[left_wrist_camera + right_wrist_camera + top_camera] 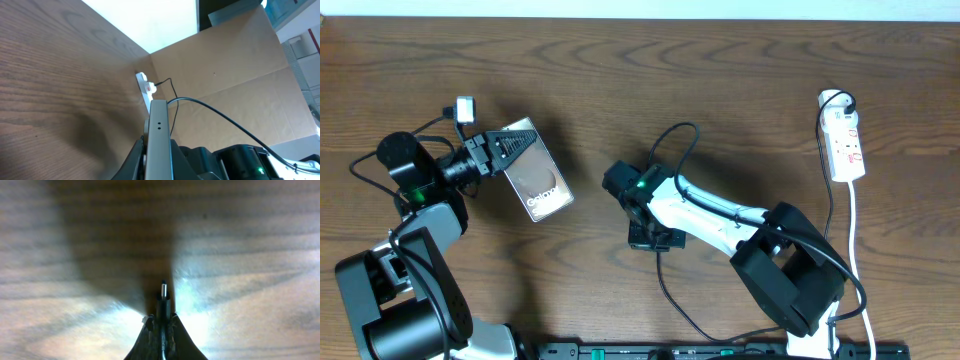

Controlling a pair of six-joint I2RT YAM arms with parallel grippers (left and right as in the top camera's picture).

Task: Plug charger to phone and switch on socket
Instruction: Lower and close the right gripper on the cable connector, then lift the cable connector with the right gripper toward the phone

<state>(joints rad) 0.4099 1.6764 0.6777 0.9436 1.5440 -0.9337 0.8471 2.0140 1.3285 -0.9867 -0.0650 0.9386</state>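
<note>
The left gripper [503,147] squeezes the phone [542,186] by its front and back. It holds the phone level above the table [720,60], near the left edge. The right gripper [618,181] is in the middle of the table. It pinches the charger [163,294], and the little plug sticks out past its fingertips. The socket [846,140] lies by the right edge, near the far corner.

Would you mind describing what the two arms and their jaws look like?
The left arm is mostly black with a pale grey link; the right arm has a white link between black joints. Each shows a small green light and thin black cables looping alongside. The jaws on both are black and taper toward the tips.
</note>
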